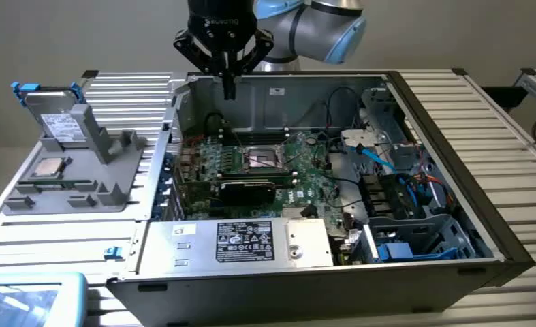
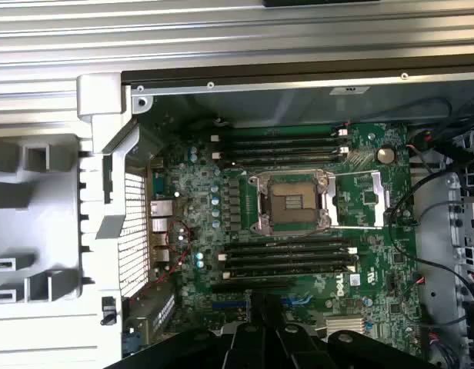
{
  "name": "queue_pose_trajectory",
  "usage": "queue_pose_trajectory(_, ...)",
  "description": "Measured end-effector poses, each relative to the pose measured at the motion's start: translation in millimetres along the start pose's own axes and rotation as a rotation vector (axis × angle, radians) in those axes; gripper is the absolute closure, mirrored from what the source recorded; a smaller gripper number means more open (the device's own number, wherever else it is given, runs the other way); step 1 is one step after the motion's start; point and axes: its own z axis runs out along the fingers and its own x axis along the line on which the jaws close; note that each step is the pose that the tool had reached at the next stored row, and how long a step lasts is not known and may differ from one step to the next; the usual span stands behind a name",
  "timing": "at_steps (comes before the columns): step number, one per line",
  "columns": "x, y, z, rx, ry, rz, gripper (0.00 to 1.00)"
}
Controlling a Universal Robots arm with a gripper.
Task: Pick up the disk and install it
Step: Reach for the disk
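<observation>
Hanging straight down over the open black computer case (image 1: 295, 293), black gripper (image 1: 229, 92) pressed together, empty. Blue-framed silver-grey disk (image 1: 57, 119) sits well apart in a grey holder (image 1: 113, 146).

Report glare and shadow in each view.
Exterior view: the ribbed table reflects brightly, the motherboard sits in dimmer shade, the disk is evenly lit. Wrist view: the table looks washed out, while the motherboard is evenly lit.
</observation>
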Motion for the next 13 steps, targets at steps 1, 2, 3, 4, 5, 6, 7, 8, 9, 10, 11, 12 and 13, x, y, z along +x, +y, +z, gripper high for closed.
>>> queue_pose_trajectory(1, 0.0, 0.0, 0.0, 0.0000, 0.0000, 0.000, 0.89)
queue_pose_trajectory(2, 0.0, 0.0, 0.0, 0.0000, 0.0000, 0.000, 0.89)
queue_pose_trajectory(3, 0.0, 0.0, 0.0, 0.0000, 0.0000, 0.000, 0.89)
queue_pose_trajectory(4, 0.0, 0.0, 0.0, -0.0001, 0.0000, 0.000, 0.89)
queue_pose_trajectory(5, 0.0, 0.0, 0.0, 0.0000, 0.0000, 0.000, 0.89)
queue_pose_trajectory(6, 0.0, 0.0, 0.0, 0.0000, 0.0000, 0.000, 0.89)
queue_pose_trajectory(7, 0.0, 0.0, 0.0, 0.0000, 0.0000, 0.000, 0.89)
queue_pose_trajectory(8, 0.0, 0.0, 0.0, 0.0000, 0.0000, 0.000, 0.89)
queue_pose_trajectory(9, 0.0, 0.0, 0.0, 0.0000, 0.0000, 0.000, 0.89)
queue_pose_trajectory(10, 0.0, 0.0, 0.0, 0.0000, 0.0000, 0.000, 0.89)
queue_pose_trajectory(11, 0.0, 0.0, 0.0, 0.0000, 0.0000, 0.000, 0.89)
queue_pose_trajectory(12, 0.0, 0.0, 0.0, 0.0000, 0.0000, 0.000, 0.89)
queue_pose_trajectory(13, 0.1, 0.0, 0.0, 0.0000, 0.0000, 0.000, 0.89)
